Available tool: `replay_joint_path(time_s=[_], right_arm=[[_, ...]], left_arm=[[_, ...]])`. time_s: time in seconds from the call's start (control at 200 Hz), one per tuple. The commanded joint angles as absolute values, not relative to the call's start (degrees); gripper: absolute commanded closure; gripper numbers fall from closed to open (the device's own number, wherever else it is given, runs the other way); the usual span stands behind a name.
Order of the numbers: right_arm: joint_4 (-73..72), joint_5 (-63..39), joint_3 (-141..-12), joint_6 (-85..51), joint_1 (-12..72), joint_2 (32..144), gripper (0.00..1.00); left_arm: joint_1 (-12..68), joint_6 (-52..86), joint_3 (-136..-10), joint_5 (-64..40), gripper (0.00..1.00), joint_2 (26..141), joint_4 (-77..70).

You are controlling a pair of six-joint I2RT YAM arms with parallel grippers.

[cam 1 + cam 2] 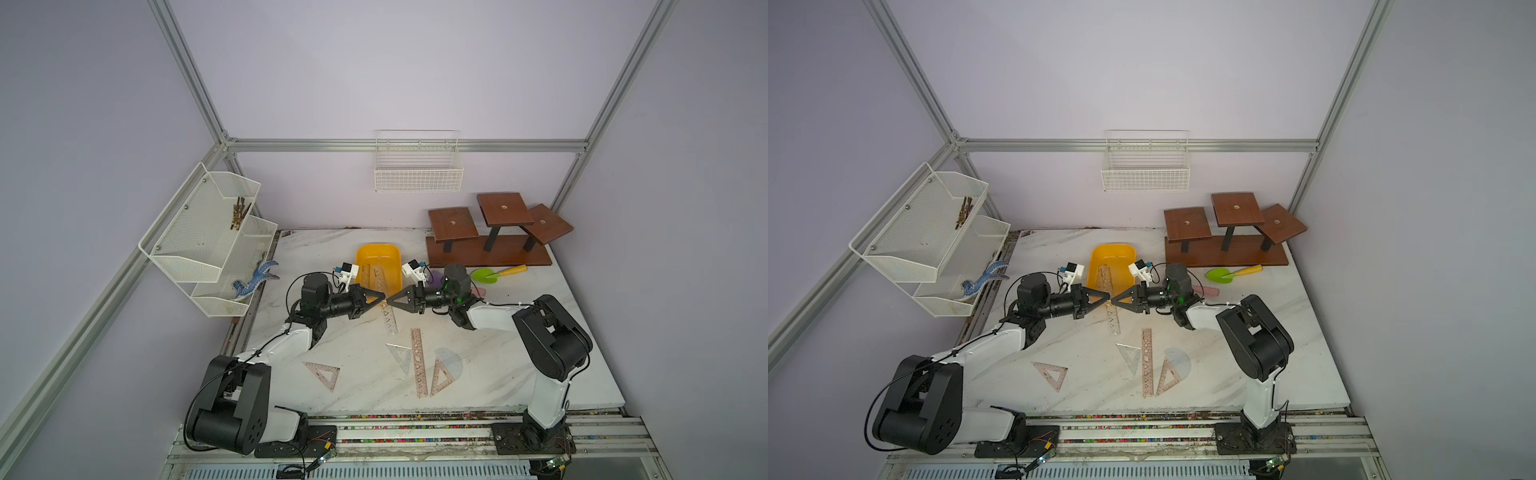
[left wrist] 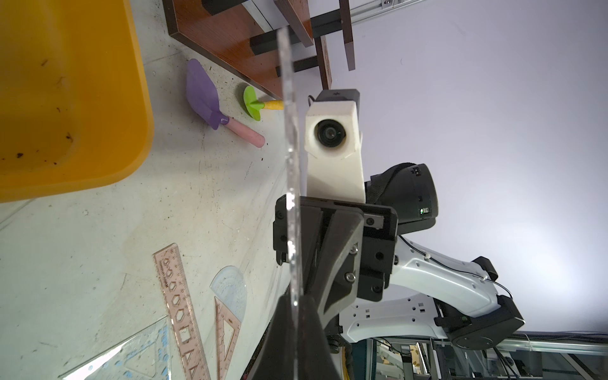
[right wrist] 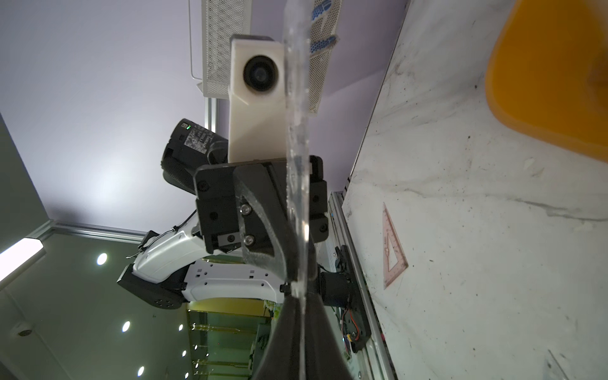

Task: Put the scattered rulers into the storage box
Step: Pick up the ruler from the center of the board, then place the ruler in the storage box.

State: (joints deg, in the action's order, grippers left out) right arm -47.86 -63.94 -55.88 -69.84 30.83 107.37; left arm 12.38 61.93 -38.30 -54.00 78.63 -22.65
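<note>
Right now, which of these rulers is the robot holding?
The clear straight ruler, pinched between the left gripper and right gripper; the rest lie untouched.

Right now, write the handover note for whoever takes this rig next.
Grippers: left gripper and right gripper both shut on one clear ruler, tip to tip, held above the table, far end toward the box.
On the table: long pink ruler, protractor, three set squares.
Done: unclear; box contents hard to see behind the held ruler.
To do: drop this ruler in the box, then the five on the table.
</note>
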Motion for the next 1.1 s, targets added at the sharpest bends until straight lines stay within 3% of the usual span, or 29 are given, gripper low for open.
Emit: replay_joint_path(time_s=[0.0,0.045,0.145,0.26,0.425,0.655,0.86,1.095], right_arm=[[-49.5,-64.8,-58.1,-70.5,31.0,107.5,0.98],[-47.7,-64.6,-58.8,-69.5,31.0,107.6,0.99],[-37.8,-63.2,-63.1,-63.9,30.9,108.5,1.00],[-21.4,-57.7,-72.6,-53.4,30.8,112.8,1.00],[-1.2,-43.7,-92.0,-43.8,30.8,124.1,1.00],[14.6,-24.4,-116.0,-37.0,32.4,137.7,1.00],[17.8,-22.4,-124.8,-36.2,34.4,144.6,1.00],[18.9,-22.2,-125.8,-36.3,35.5,147.5,0.97]], left_arm=[[12.4,60.4,-41.0,-54.2,1.00,79.1,-23.6],[12.4,59.3,-41.6,-54.0,0.98,79.3,-22.2],[11.6,54.0,-44.7,-52.8,0.61,79.4,-13.6],[9.1,44.8,-49.9,-47.5,0.39,78.7,1.1],[5.9,34.6,-57.6,-35.3,0.30,79.2,17.3],[5.6,30.3,-61.2,-23.7,0.28,83.3,23.4],[5.6,29.8,-61.3,-23.6,0.28,85.6,23.5],[5.5,29.9,-60.4,-24.7,0.28,86.5,23.1]])
